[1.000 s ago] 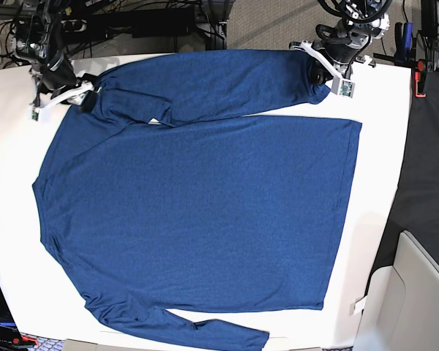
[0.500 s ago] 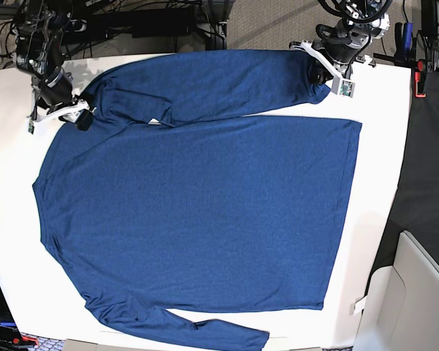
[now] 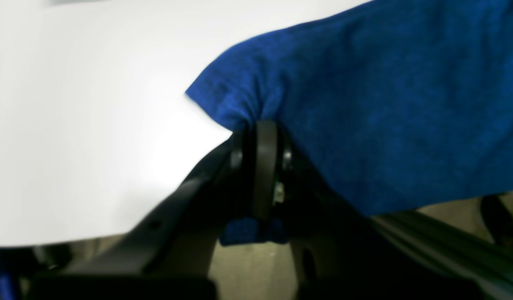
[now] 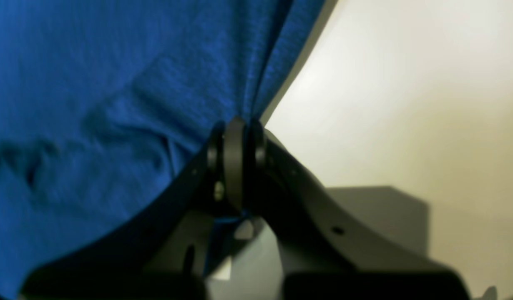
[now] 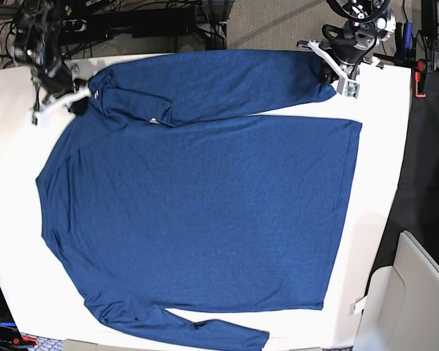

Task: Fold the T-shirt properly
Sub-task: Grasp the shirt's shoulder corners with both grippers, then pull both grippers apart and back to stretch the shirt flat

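The dark navy T-shirt (image 5: 197, 212) lies spread flat on the white table (image 5: 14, 219), with its far sleeve folded across the top and its near sleeve at the front edge. My left gripper (image 5: 329, 74) is shut on the far sleeve's cuff at the table's back right. The left wrist view shows the pinched blue fabric (image 3: 386, 104) at the closed gripper (image 3: 258, 127). My right gripper (image 5: 78, 104) is shut on the shirt's shoulder edge at the back left. The right wrist view shows the fabric (image 4: 114, 83) bunched into the closed gripper (image 4: 236, 125).
The table's right edge drops to a dark floor strip (image 5: 424, 161). A beige bin (image 5: 417, 292) stands at the lower right. Cables and stands (image 5: 154, 22) crowd the back. A red-handled tool (image 5: 421, 77) sits at the far right.
My right gripper dipped toward the front, then came back toward the rear, tugging the shoulder and left edge. My left gripper shifted slightly back and right with the cuff.
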`<state>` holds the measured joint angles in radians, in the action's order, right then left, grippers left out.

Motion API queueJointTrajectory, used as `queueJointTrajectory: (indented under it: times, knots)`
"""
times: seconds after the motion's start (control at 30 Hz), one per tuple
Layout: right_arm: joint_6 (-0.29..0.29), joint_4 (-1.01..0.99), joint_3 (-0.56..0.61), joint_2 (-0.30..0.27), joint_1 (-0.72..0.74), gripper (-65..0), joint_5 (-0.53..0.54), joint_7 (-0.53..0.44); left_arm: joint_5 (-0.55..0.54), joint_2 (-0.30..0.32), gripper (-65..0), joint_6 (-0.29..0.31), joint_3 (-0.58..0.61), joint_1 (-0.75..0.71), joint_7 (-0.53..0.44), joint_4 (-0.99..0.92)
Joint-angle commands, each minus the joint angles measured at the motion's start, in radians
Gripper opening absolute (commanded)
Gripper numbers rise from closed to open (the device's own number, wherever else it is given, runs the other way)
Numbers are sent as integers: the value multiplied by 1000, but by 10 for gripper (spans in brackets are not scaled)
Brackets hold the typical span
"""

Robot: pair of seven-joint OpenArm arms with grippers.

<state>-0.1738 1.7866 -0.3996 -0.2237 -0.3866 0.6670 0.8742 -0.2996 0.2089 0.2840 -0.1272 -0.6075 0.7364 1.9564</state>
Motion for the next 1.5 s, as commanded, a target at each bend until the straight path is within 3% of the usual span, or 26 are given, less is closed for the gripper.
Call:
queueJointTrajectory:
  times: [0.0,0.23,0.4,0.8,1.03,1.37,1.47]
  knots:
    - [-19,19,-12,-9,-21,-649,-11,24,-11,7,-644,2,-5,-19,-13,31]
    - [-138,106,-100,-3,-133,-650,-11,24,-13,8,-644,4,-62,-53,-18,62]
    - [-208,115,-164,-1,-91,-650,-11,24,-13,2,-644,4,-73,2,-18,77]
    - [-212,52,-163,-1,82,-650,-16,24,-11,4,-644,4,-75,229,-5,80]
    - [-212,38,-163,24,96,-650,-16,24,-11,5,-644,4,-75,331,-4,61]
    - [-212,38,-163,28,94,-650,-13,24,-11,5,-641,4,-73,378,-5,-148]
    - [-212,38,-163,28,94,-650,-13,24,-11,7,-593,4,-73,375,-5,-170]
